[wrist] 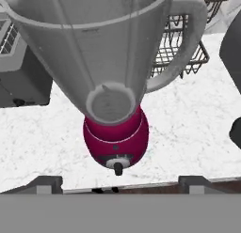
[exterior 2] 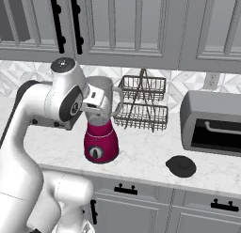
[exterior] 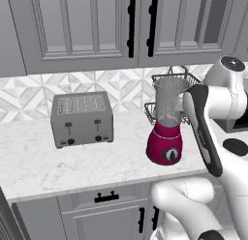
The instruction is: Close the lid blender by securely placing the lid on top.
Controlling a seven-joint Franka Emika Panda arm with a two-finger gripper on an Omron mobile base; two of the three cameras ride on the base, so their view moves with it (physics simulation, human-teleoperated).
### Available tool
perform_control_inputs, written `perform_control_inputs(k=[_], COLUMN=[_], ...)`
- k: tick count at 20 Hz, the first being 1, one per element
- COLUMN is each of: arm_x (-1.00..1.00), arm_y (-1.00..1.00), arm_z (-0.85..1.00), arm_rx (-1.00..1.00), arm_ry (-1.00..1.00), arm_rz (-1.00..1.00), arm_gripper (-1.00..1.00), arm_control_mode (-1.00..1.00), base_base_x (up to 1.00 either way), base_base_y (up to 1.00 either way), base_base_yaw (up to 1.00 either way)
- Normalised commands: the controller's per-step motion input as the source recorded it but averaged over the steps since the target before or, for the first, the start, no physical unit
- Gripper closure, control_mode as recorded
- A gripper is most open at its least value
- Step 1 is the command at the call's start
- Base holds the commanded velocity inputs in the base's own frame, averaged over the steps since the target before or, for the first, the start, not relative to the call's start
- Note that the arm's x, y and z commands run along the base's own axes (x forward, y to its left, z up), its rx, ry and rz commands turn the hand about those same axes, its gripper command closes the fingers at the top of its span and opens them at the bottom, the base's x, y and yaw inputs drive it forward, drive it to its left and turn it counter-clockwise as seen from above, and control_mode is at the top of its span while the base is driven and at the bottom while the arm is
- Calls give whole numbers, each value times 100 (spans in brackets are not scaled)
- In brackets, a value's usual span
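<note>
The blender [exterior: 165, 137] stands on the marble counter, a magenta base with a black dial under a tall clear jar [exterior 2: 102, 101] that has no cover on its rim. The lid [exterior 2: 181, 166], a flat black disc, lies on the counter to the blender's right, also seen in the left base view [exterior: 236, 146]. My gripper [wrist: 120, 184] hovers just above and in front of the jar, looking down into its mouth [wrist: 112, 103]. Its two tips stand wide apart, open, with nothing between them. In the right base view the hand overlaps the jar's upper part.
A grey two-lever toaster [exterior: 82, 119] sits left of the blender. A wire rack [exterior 2: 141, 103] stands behind it against the tiled wall. A dark grey oven-like box [exterior 2: 214, 124] is at the far right, behind the lid. The counter's front edge [exterior 2: 141, 180] runs close below.
</note>
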Motion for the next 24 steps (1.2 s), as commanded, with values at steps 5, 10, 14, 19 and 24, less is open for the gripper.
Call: perform_control_inputs(k=[5,10,14,19,24], arm_x=[-21,-1,0,0,0], arm_y=[-46,-54,-63,-62,-62], arm_z=[-16,-15,-18,-20,-28], arm_rx=[0,0,0,0,0], arm_ry=[-3,1,4,0,0], arm_rz=[-26,-28,-23,-11,-6], arm_gripper=[-100,-100,-100,-100,-100], arm_control_mode=[-100,-100,-100,-100,-100], base_base_x=[0,0,0,0,0], base_base_y=[0,0,0,0,0], base_base_yaw=[0,0,0,0,0])
